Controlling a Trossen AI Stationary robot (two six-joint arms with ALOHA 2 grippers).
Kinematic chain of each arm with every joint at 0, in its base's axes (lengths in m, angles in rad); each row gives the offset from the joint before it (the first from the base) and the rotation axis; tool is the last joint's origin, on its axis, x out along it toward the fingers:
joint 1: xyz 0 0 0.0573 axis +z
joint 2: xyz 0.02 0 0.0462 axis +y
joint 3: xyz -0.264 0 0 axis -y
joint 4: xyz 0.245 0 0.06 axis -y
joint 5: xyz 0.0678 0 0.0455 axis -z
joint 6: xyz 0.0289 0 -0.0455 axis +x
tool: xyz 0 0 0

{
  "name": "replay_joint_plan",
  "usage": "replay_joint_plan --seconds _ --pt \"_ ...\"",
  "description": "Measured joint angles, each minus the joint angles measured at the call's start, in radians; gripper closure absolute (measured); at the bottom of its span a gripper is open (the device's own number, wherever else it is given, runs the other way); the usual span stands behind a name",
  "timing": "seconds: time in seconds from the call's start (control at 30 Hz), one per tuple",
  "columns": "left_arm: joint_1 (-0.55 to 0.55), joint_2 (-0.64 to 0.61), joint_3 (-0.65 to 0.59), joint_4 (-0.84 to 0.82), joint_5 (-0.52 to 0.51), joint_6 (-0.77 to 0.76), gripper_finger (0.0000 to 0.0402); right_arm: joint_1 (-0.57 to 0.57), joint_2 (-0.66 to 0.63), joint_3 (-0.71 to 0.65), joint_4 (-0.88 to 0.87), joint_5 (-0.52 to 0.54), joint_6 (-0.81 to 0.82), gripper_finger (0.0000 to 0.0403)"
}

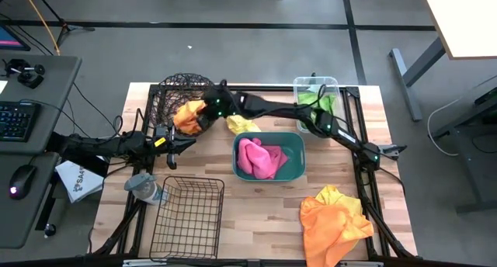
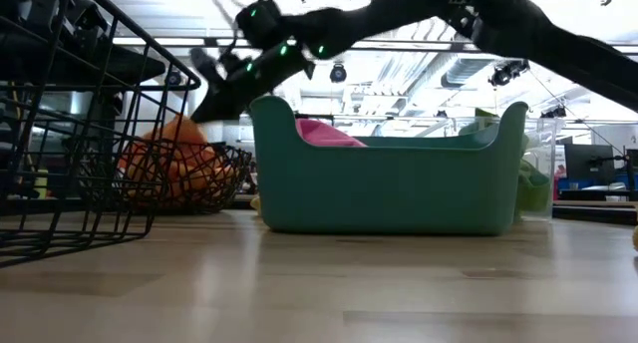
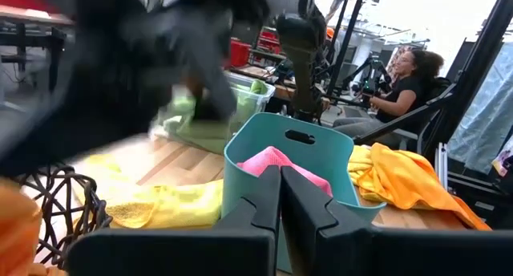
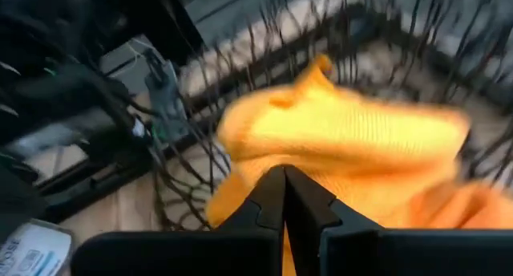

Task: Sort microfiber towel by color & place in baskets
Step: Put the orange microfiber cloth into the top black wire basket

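The orange towel [image 1: 189, 116] lies heaped inside the round wire basket [image 1: 172, 92]; the right gripper [image 1: 208, 112] sits just at the towel's three o'clock, fingers pressed together, apparently empty; the left gripper [image 1: 189, 143], likewise closed, waits at the towel's six o'clock; the right arm is nearer.

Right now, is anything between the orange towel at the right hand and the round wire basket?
Nothing visible. The right hand is at the round wire basket, with the orange towel lying inside it. The left hand waits nearby, shut.
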State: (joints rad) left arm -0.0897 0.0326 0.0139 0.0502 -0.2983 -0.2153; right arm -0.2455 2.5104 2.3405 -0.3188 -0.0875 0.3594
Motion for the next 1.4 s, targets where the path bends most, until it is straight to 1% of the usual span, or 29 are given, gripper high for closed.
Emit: replay_joint_plan --seconds 0.17,0.27,0.33,0.43,0.53,0.63,0.67,0.7,0.8,0.87,0.97,1.03,1.07,1.13,1.2,1.27,1.33,1.4 --pt "0.000 0.000 0.000 0.000 0.000 0.000 0.0401 -0.015 -0.072 0.002 -0.050 -0.003 -0.161 0.0403" --pt "0.000 0.000 0.000 0.000 0.000 0.000 0.0401 -0.028 -0.112 0.002 -0.153 -0.017 -0.234 0.0399" --pt "0.000 0.000 0.000 0.000 0.000 0.000 0.0402 -0.039 -0.157 0.001 -0.263 -0.037 -0.253 0.0388" --pt "0.000 0.000 0.000 0.000 0.000 0.000 0.0402 -0.050 -0.245 0.002 -0.514 -0.048 -0.280 0.0356" --pt "0.000 0.000 0.000 0.000 0.001 0.000 0.0401 -0.041 -0.310 0.003 -0.846 -0.078 -0.328 0.0311" --pt "0.000 0.000 0.000 0.000 0.000 0.000 0.0401 0.020 -0.349 0.001 -1.177 -0.111 -0.340 0.0269" --pt "0.000 0.000 0.000 0.000 0.000 0.000 0.0401 0.048 -0.360 0.001 -1.257 -0.108 -0.338 0.0257" --pt "0.000 0.000 0.000 0.001 0.000 0.000 0.0402 0.078 -0.376 -0.006 -1.272 -0.101 -0.326 0.0246" --pt "0.000 0.000 0.000 0.000 0.000 0.000 0.0401 0.184 -0.485 -0.109 -1.210 -0.088 -0.224 0.0220" --pt "0.000 0.000 0.000 0.000 0.000 0.000 0.0401 0.268 -0.563 -0.195 -1.201 -0.028 -0.173 0.0209" --pt "0.000 0.003 0.000 0.001 0.001 0.000 0.0402 0.390 -0.671 -0.403 -1.260 0.069 0.011 0.0199" --pt "0.000 0.003 0.000 0.000 0.002 0.000 0.0402 0.463 -0.763 -0.563 -1.239 0.082 0.166 0.0193" --pt "0.000 0.003 0.000 0.001 0.002 0.000 0.0401 0.502 -0.813 -0.641 -1.236 0.072 0.260 0.0191" --pt "0.000 0.003 0.000 -0.001 0.002 0.000 0.0401 0.586 -0.912 -0.803 -1.207 -0.009 0.465 0.0186" --pt "0.000 0.003 0.000 0.001 0.001 0.000 0.0401 0.671 -0.993 -0.957 -1.077 -0.106 0.690 0.0182" --pt "0.000 0.003 0.000 0.000 0.001 0.000 0.0402 0.756 -1.064 -1.095 -0.960 -0.160 0.915 0.0179" --pt "0.000 0.003 0.000 0.000 0.001 0.000 0.0401 0.836 -1.117 -1.204 -0.858 -0.208 1.112 0.0178" --pt "0.000 0.003 0.000 0.000 0.001 0.000 0.0401 0.908 -1.137 -1.292 -0.748 -0.253 1.274 0.0178"
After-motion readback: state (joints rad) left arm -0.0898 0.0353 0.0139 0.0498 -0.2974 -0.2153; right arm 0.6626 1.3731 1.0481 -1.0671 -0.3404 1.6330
